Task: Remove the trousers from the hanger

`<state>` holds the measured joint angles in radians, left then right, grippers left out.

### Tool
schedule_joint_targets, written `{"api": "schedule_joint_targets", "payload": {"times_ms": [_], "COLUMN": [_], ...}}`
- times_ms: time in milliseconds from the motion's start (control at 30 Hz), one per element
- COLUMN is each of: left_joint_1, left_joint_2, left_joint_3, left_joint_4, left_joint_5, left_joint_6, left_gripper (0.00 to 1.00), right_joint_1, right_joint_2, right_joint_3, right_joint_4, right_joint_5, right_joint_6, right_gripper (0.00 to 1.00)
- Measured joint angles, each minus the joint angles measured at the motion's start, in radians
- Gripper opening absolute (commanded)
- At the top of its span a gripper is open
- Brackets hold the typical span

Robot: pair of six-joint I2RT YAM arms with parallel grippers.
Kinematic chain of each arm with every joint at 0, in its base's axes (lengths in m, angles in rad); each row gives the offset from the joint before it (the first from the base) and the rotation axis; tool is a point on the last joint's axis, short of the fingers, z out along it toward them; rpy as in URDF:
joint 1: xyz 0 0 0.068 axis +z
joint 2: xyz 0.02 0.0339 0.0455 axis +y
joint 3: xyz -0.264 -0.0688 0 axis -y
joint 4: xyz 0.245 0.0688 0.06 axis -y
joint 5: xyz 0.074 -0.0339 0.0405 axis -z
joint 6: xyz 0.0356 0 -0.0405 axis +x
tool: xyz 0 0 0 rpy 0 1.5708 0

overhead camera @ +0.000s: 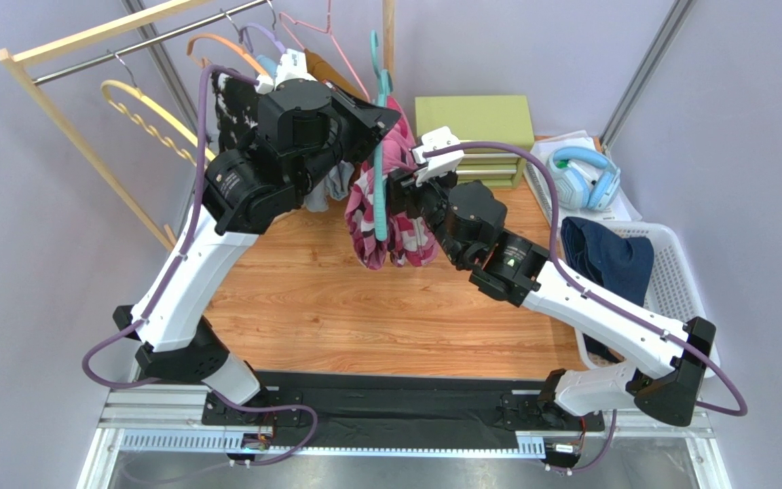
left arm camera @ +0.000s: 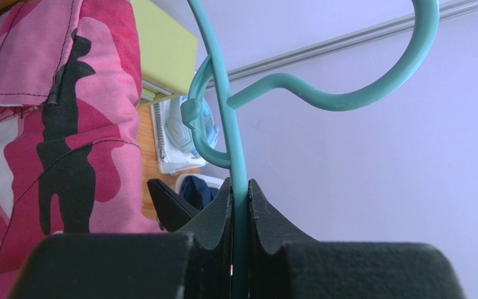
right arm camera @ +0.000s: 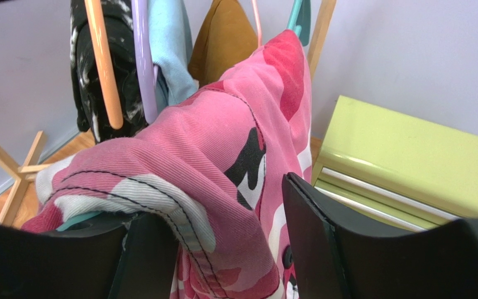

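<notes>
The pink camouflage trousers [overhead camera: 397, 222] hang over a teal hanger [overhead camera: 379, 194] held above the table's back middle. My left gripper [overhead camera: 378, 120] is shut on the hanger's wire; in the left wrist view the teal wire [left arm camera: 238, 156] runs between the closed pads of the gripper [left arm camera: 239, 187], with the pink trousers [left arm camera: 67, 124] to its left. My right gripper [overhead camera: 402, 191] is open, its jaws standing on either side of a fold of the pink trousers [right arm camera: 223, 143] without pinching it, as the right wrist view [right arm camera: 229, 205] shows. The navy trousers [overhead camera: 609, 260] lie in the white basket [overhead camera: 670, 255].
A wooden clothes rack [overhead camera: 69, 112] at the back left carries more hangers, a black white-splotched garment [right arm camera: 85, 75] and a brown garment [right arm camera: 223, 37]. A green box [overhead camera: 474, 122] stands at the back. Light-blue headphones [overhead camera: 584, 173] lie on papers beside it.
</notes>
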<state>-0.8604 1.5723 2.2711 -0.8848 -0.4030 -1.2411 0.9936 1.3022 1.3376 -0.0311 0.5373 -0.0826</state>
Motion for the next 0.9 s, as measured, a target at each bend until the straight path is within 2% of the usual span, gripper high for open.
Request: {"api": "schedule_joint_targets", "payload": {"times_ms": [100, 167, 200, 233, 333, 433, 900], "left_joint_1": [0.000, 0.000, 0.000, 0.001, 0.003, 0.003, -0.004], "left_joint_2": [0.000, -0.001, -0.002, -0.002, -0.002, -0.005, -0.048], "left_joint_3": [-0.001, -0.001, -0.001, -0.001, -0.002, -0.006, -0.061], "left_joint_4": [0.006, 0.006, 0.006, 0.006, 0.006, 0.007, 0.048], "left_joint_5": [0.000, 0.000, 0.000, 0.000, -0.005, -0.005, 0.002], "left_joint_6": [-0.011, -0.013, -0.013, -0.013, -0.013, -0.014, -0.030], "left_gripper": [0.00, 0.00, 0.00, 0.00, 0.00, 0.00, 0.00], "right_joint_1": [0.000, 0.000, 0.000, 0.000, 0.000, 0.000, -0.005], "right_joint_2": [0.007, 0.019, 0.027, 0.036, 0.059, 0.065, -0.010], "right_joint_3": [-0.005, -0.005, -0.005, -0.005, -0.005, -0.005, 0.017], "right_joint_4": [0.037, 0.060, 0.076, 0.095, 0.142, 0.167, 0.111], "right_joint_5": [0.010, 0.013, 0.014, 0.015, 0.018, 0.021, 0.023], "right_joint_6": [-0.018, -0.029, -0.039, -0.048, -0.074, -0.087, -0.060], "right_gripper": [0.63, 0.56, 0.50, 0.34, 0.12, 0.00, 0.00]}}
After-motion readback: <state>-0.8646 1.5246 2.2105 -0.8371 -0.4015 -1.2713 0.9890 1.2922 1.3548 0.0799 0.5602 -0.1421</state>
